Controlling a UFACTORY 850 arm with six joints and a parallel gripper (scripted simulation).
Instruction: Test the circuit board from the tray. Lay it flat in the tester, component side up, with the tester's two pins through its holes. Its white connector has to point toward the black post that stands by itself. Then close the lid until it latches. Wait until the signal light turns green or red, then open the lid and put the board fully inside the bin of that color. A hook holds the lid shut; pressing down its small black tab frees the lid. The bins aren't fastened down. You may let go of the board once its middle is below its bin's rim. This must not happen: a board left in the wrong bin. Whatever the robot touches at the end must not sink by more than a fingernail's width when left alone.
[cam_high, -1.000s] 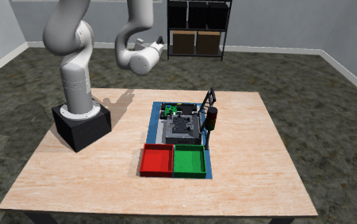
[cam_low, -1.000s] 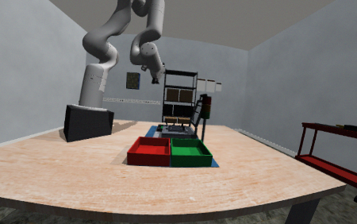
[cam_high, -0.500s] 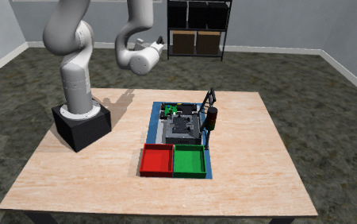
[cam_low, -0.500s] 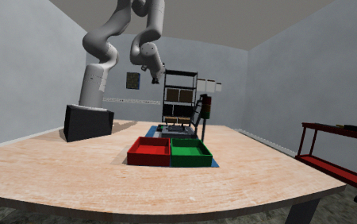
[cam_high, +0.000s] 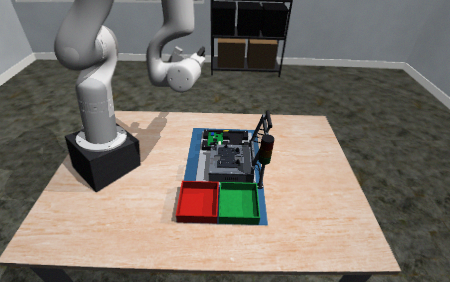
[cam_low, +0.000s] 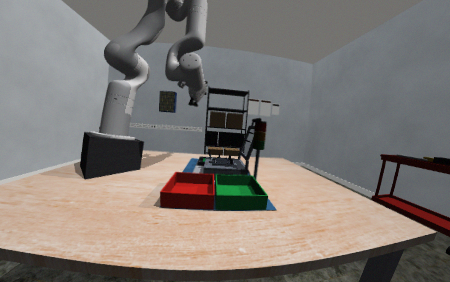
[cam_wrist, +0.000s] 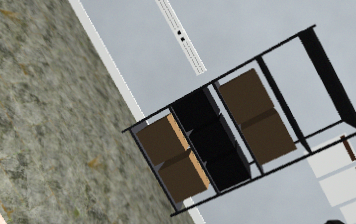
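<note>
Claw (cam_high: 190, 52) (cam_low: 194, 95) hangs high over the bench (cam_high: 125, 235) (cam_low: 150, 235), its fingers spread apart with nothing between them. Below, the green board (cam_high: 215, 138) lies in the tray (cam_high: 204, 145) behind the tester (cam_high: 231, 176) (cam_low: 225, 170). The tester's lid (cam_high: 260, 131) stands raised, beside the signal light (cam_high: 266, 150) (cam_low: 260, 135). Nearest the camera, the red bin (cam_high: 198, 219) (cam_low: 187, 201) adjoins the green bin (cam_high: 239, 220) (cam_low: 241, 202).

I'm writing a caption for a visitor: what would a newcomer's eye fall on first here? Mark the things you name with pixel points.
Probably the red bin (cam_high: 198, 201) (cam_low: 189, 188) and green bin (cam_high: 239, 201) (cam_low: 241, 189), side by side at the tester's front. Then the big pale arm (cam_high: 96, 95) (cam_low: 120, 102), rising from a black block.
</note>
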